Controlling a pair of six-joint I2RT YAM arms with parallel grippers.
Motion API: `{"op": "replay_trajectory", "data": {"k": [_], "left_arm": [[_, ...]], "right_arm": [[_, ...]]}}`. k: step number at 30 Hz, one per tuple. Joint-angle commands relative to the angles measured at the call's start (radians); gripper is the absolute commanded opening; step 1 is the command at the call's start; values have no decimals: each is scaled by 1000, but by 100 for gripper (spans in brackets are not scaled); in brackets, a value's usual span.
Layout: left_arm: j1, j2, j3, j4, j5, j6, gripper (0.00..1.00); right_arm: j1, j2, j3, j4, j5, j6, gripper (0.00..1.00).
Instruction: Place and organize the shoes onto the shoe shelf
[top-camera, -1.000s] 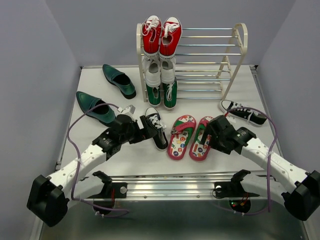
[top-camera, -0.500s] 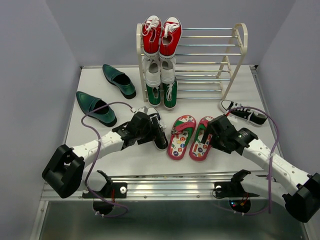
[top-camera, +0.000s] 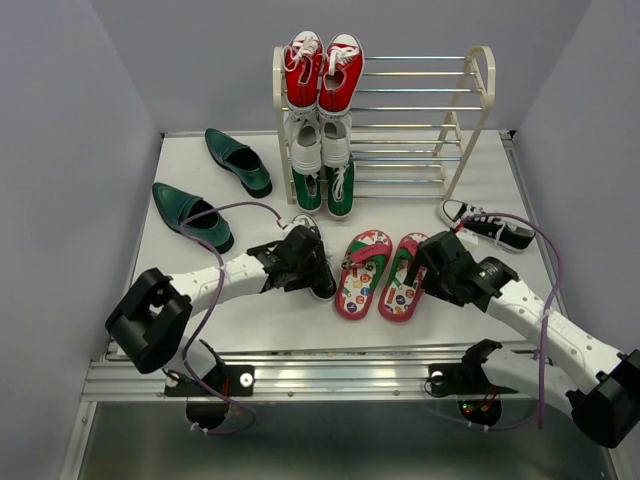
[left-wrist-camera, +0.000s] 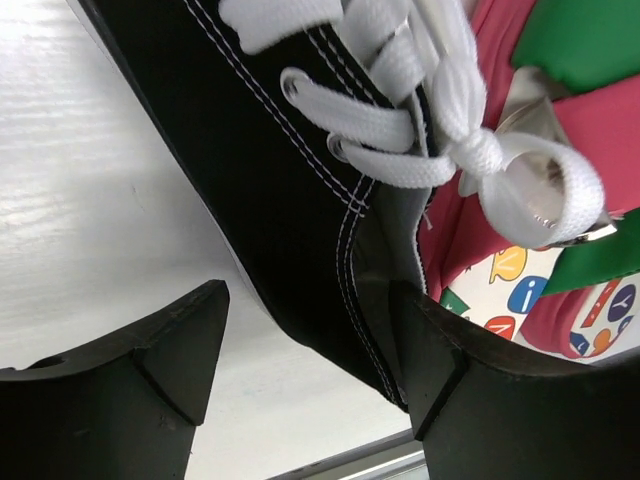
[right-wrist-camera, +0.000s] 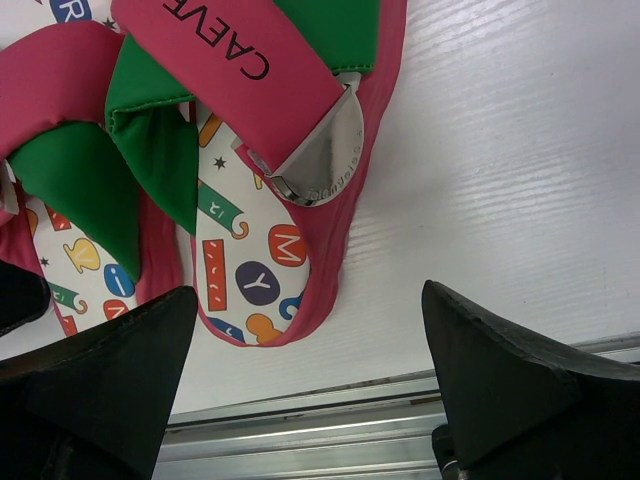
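Top view: left gripper (top-camera: 315, 265) over black sneaker (top-camera: 322, 287), mid table (top-camera: 250, 320), in front of shoe shelf (top-camera: 470, 120); right gripper (top-camera: 425, 270) above flip-flop (top-camera: 400, 290)

Left wrist view: jaws apart, straddling black sneaker (left-wrist-camera: 290, 200); bare table between one finger (left-wrist-camera: 150, 370) and sole. Best centre first, then squeeze sidewalls, avoiding laces (left-wrist-camera: 400, 160)

Right wrist view: jaws wide apart over flip-flop (right-wrist-camera: 250, 230) heel, gripping nothing

Left end effector (top-camera: 312, 266) sits over black sneaker (top-camera: 323, 289) beside flip-flops (top-camera: 362, 275).
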Motion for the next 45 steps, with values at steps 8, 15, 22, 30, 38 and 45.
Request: {"op": "replay_trajectory", "data": {"k": [8,15,22,30,38,45], "left_arm": [[-46,28,118,-158,-66,8,11],[-61,-7,167,-219,-142,73,0],[-179,-104,241,-253,-231,294,0],[-200,-197,328,-376,-241,334,0],[-200,-195,426,-331,-259,305,0],[-198,-9,567,-357,-326,289,0]], "right_arm": [[-1,-24,-9,17,47,5,100],[-1,-19,-13,20,67,-12,100],[-1,-16,-1,20,98,-40,100],[-1,-28,0,20,121,-60,100],[-1,-55,28,17,133,-77,100],[-1,-55,63,6,145,-107,100]]}}
